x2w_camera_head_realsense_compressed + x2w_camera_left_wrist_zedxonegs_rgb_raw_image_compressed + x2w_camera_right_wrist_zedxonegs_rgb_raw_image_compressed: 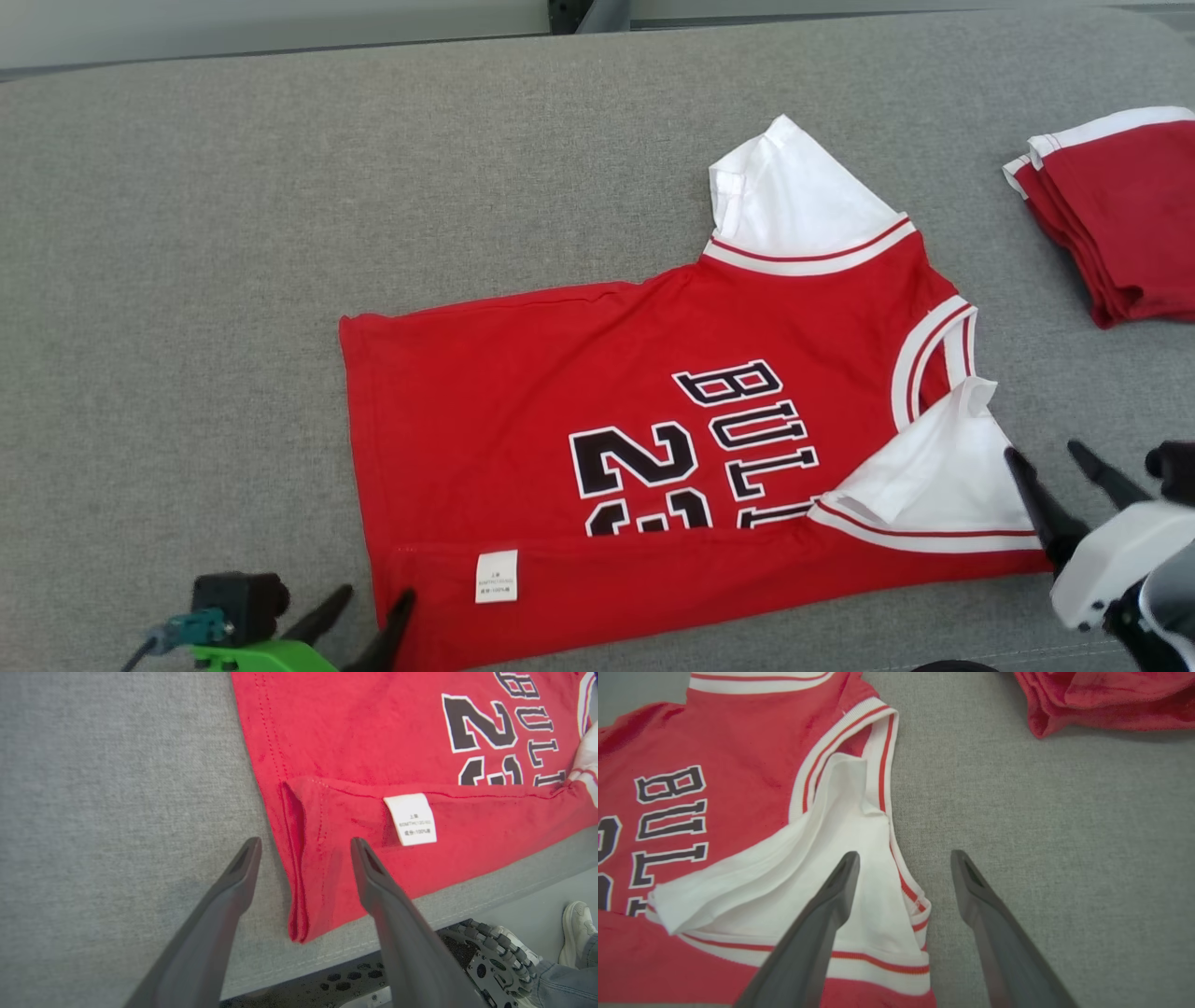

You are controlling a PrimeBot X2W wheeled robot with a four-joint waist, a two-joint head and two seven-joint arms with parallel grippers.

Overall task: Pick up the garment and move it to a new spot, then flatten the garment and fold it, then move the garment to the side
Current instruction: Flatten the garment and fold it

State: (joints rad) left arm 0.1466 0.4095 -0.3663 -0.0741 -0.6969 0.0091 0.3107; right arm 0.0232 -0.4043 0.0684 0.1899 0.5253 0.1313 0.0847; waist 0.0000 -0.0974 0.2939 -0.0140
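The garment is a red jersey with white sleeves and black lettering, lying flat on the grey table. Its near long edge is folded over, showing a white label. My left gripper stands open at the garment's near left corner, which lies between its fingers. My right gripper is open over the near white sleeve, one finger above the sleeve, the other above bare table. Neither holds anything.
A folded stack of red and white garments lies at the table's right edge, its red fabric also at the top of the right wrist view. A person's shoe and the robot's base show below the table's near edge.
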